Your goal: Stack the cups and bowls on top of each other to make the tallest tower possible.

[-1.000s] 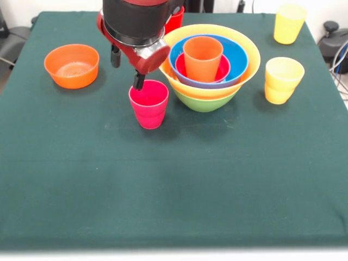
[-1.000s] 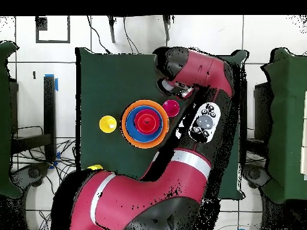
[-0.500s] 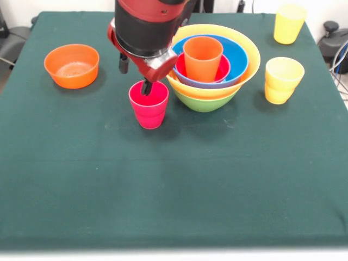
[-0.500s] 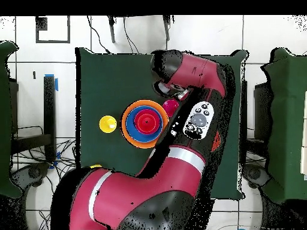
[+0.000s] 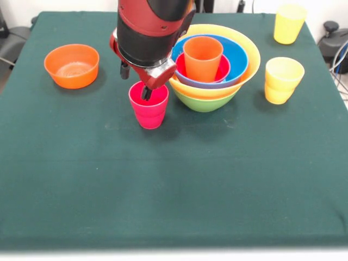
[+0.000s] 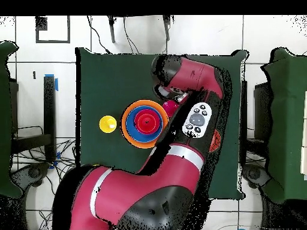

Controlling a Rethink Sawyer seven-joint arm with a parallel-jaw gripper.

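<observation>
The tower stands at the table's middle back: a green bowl at the base, then a wide yellow bowl, a blue one and a pink one, with an orange cup upright on top. Just left of it stands a magenta-pink cup. My gripper is open over this cup's rim, with one finger dipped inside the cup and the other outside at its back left. From overhead the arm covers part of the pink cup beside the tower.
An orange bowl sits at the left. Two yellow cups stand at the right, one near the tower and one at the back corner. Overhead, a yellow cup shows beside the tower.
My gripper has shifted right and come down. Its finger, which was at the pink cup's back rim, is now inside the cup. The cups and bowls have not moved.
</observation>
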